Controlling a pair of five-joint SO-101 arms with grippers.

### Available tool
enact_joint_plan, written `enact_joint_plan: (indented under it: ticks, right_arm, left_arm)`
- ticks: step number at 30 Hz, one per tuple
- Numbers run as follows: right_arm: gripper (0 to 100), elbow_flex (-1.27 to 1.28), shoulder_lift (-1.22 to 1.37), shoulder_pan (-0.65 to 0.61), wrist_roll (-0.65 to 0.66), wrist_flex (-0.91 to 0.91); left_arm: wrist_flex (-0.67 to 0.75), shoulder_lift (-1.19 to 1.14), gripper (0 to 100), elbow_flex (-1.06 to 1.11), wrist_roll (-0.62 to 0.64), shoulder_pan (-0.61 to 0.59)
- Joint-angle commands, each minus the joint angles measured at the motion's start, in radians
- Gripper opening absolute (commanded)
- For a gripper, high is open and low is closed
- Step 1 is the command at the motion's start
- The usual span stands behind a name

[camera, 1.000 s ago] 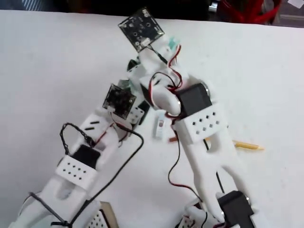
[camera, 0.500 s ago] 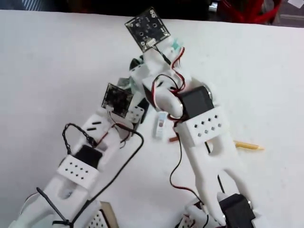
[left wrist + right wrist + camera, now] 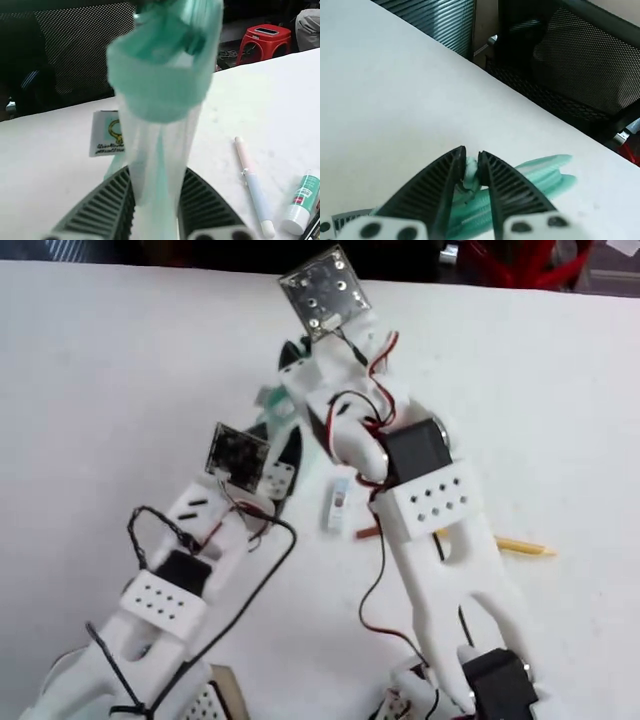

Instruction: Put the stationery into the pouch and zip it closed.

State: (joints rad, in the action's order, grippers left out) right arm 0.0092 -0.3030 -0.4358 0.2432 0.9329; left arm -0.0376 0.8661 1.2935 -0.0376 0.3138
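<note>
Left gripper [image 3: 156,175] is clamped on the pouch [image 3: 160,80]. Its two ribbed jaws press the translucent teal plastic from both sides and hold that end raised off the table [image 3: 120,360]. In the high view the same pouch [image 3: 270,400] sits between the two arms, mostly hidden under their wrists.

To its right, the right gripper [image 3: 471,152] has its jaws almost together, with a small teal piece pinched at the very tips. This is probably the zipper pull or the pouch's edge, but it is too small to tell which. The rest of the pouch [image 3: 540,172] lies folded just beyond those tips.

Both grippers hold the pouch and neither holds any stationery. The pen [image 3: 252,187] and a green-and-white glue tube [image 3: 301,202] lie on the table beside the raised pouch, near each other. Further right in the high view, a small white item [image 3: 340,502] rests close under the right arm. A yellow pencil [image 3: 522,546] lies apart from it on the arm's far side.

My judgement is that the task is at an early stage. Nothing can be seen inside the pouch, several pieces are left to load, and the zipping comes after that. Whether the zipper is open or shut cannot be made out here. The two-handed hold suggests the mouth is being worked on.
</note>
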Motion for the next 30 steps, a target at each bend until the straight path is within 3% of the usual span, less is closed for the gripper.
enact_joint_plan:
  ticks: [1, 14, 18, 25, 30]
  right_arm:
    - [1.8, -0.008, -0.008, 0.044, -0.006, -0.048]
    - [1.8, -0.06, 0.076, 0.093, -0.005, -0.137]
    - [1.8, -0.147, 0.179, 0.139, -0.006, -0.104]
    - [1.8, -0.344, 0.323, 0.209, -0.121, -0.005]
    - [1.8, -0.431, 0.369, 0.206, -0.123, 0.084]
  left_arm:
    - [-0.072, 0.036, 4, -0.035, 0.014, -0.053]
    - [-0.341, 0.294, 4, -0.044, -0.048, -0.05]
    - [-0.345, 0.305, 4, -0.044, -0.048, -0.045]
    - [-0.305, 0.305, 4, 0.003, -0.083, 0.002]
    - [-0.279, 0.305, 4, 0.017, -0.087, -0.004]
